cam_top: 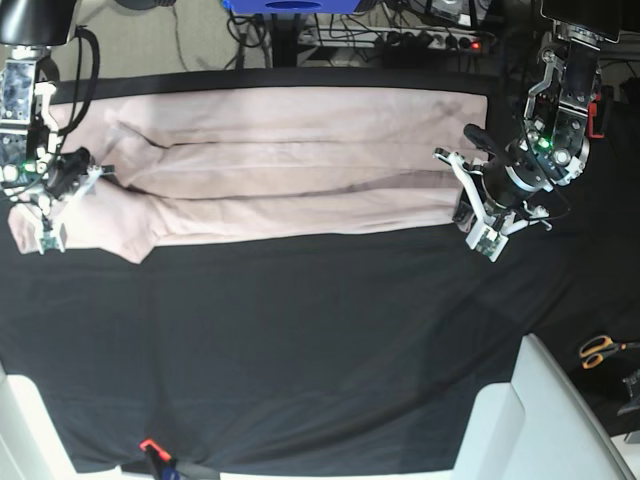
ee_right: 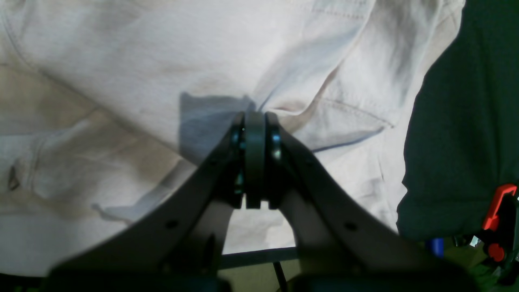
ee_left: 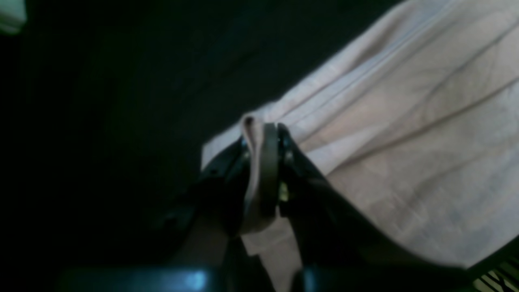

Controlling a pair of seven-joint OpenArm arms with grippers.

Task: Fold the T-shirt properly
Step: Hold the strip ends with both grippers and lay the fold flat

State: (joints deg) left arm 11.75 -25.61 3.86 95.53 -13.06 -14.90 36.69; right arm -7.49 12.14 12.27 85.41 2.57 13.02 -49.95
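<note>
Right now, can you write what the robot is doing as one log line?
T-shirt: folded lengthwise on black cloth | left gripper: shut on T-shirt | right gripper: shut, at T-shirt

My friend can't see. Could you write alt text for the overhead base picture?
A pale pink T-shirt lies stretched sideways on a black cloth, a robot arm at each end. The left gripper and right gripper each pinch one end.
</note>
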